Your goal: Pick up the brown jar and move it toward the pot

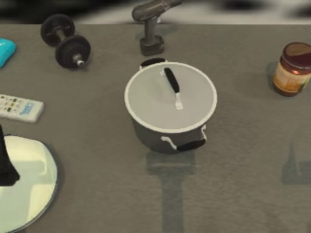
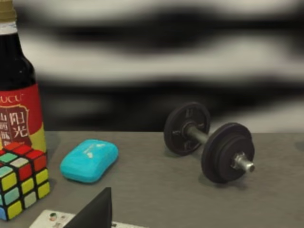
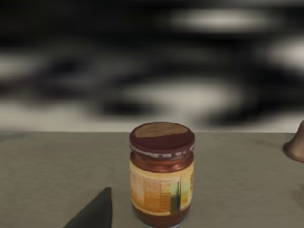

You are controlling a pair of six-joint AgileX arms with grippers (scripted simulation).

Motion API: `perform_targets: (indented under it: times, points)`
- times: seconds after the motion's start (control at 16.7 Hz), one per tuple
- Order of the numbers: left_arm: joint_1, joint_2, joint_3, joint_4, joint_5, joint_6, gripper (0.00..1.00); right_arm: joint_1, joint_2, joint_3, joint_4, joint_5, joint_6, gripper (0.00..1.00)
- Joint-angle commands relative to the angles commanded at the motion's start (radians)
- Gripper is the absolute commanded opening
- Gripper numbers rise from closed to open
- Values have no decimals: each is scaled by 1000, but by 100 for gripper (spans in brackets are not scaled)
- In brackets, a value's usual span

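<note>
The brown jar point(image 1: 292, 69) stands upright at the table's far right, amber with a dark red lid and an orange label. Well to its left, the grey pot point(image 1: 170, 104) sits at mid-table with its lid on. The jar point(image 3: 162, 185) fills the middle of the right wrist view. My right gripper point(image 3: 118, 223) is still well back from it and open. Only one dark fingertip point(image 3: 97, 209) shows, apart from the glass. My left gripper point(image 1: 7, 165) is parked at the left edge, open and holding nothing.
A dumbbell point(image 1: 65, 40), a teal soap bar point(image 1: 5, 51) and a remote point(image 1: 19, 108) lie at the left. A round mirror-like plate point(image 1: 34, 194) is under the left gripper. A dark drill point(image 1: 151, 24) stands behind the pot. A sauce bottle point(image 2: 16, 90) and colour cube point(image 2: 21, 180) show in the left wrist view.
</note>
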Motion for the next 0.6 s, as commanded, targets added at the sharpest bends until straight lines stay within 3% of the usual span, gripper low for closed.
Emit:
perform_targets:
  times: [0.3,0.6]
  points:
    - [0,0,0,0,0,0,100,-2,54,32,-45,2,0,100]
    - [0,0,0,0,0,0,100,-9,313,259,-222,8,-9,100]
